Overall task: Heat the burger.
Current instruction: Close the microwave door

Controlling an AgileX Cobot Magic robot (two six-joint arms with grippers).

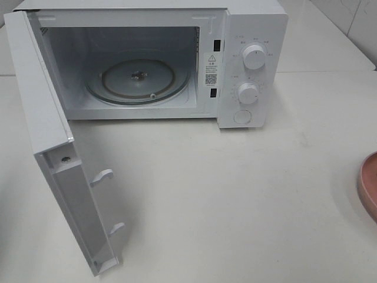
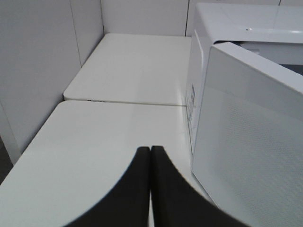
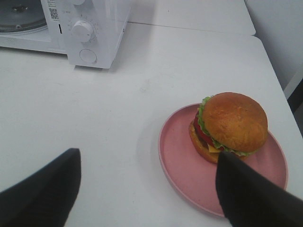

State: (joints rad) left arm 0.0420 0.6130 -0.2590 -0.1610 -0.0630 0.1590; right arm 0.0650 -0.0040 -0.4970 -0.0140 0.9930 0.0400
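Surfaces first: we note a matte white table [image 1: 235, 194] carrying a smooth white microwave [image 1: 253, 35] with two ribbed round knobs [image 1: 254, 57] and a round button beneath them. Its door [image 1: 53, 159] stands swung fully outward, exposing a clear glass turntable [image 1: 138, 79] in the cavity. We find the burger [image 3: 230, 126], glossy golden-brown bun over frilled green lettuce, red tomato and yellow cheese, sitting on a round pink plate [image 3: 189, 165] near the table's right edge, well apart from the microwave. Bare tabletop lies between plate and oven front. The right gripper [image 3: 147, 189] hovers just beside the plate, dark fingers spread wide, holding nothing. The left gripper [image 2: 150, 156] sits beside the door's outer face, fingers pressed together, empty.
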